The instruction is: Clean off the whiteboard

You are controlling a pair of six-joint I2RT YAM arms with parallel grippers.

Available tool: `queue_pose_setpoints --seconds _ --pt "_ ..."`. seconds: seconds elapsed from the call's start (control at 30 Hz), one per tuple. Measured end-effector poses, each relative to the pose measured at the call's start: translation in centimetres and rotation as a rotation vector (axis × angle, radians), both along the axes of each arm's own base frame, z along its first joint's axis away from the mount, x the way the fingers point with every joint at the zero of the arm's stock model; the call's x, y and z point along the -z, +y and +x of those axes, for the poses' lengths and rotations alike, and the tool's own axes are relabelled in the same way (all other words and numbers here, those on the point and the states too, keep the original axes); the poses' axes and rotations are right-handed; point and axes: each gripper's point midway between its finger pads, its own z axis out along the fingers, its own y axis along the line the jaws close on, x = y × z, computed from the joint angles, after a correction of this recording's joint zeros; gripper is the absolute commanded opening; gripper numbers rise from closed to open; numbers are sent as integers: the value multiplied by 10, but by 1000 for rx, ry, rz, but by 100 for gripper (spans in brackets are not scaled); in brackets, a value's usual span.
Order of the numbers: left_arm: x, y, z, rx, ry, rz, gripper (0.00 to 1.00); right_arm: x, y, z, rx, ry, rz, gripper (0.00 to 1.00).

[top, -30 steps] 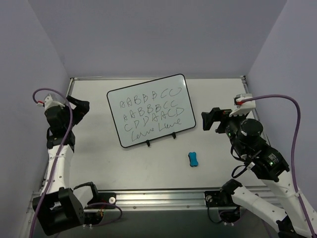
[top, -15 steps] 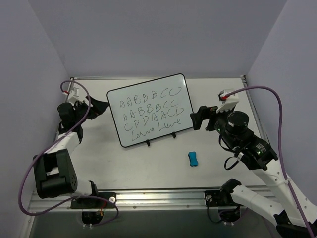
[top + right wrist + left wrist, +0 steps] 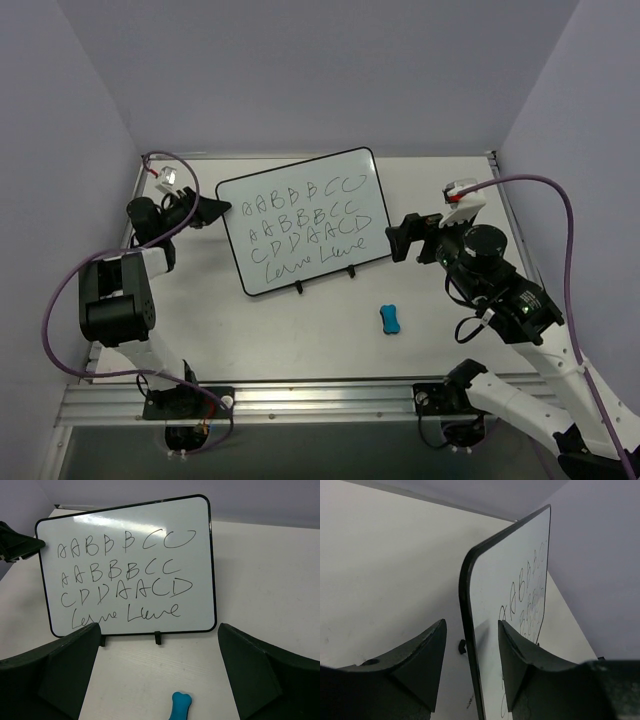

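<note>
left end effector (image 3: 471, 625) spread, straddling whiteboard (image 3: 520, 575) side edge w/o gripping it.

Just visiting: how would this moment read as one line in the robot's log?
left tool: open, straddling whiteboard edge | right tool: open, empty | blue eraser: on table, untouched | writing: unerased

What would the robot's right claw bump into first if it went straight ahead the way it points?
Probably the large white rectangular whiteboard with black frame, near its right edge; the open right gripper faces it, though depth is unclear.
</note>
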Motion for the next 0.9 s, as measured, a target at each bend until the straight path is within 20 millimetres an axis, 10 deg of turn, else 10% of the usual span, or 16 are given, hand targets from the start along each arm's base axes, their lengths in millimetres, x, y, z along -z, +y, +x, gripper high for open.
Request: queue_pose_setpoints --seconds 0.3,0.43,0.9 --pt "-6 -5 11 94 -58 -113 34 4 1 2 -2 9 -13 100" --pt "-13 -8 8 117 -65 -134 3 4 1 2 -2 8 -16 100" --pt "-25 -14 -4 87 -27 -106 2 4 1 2 -1 8 -16 100"
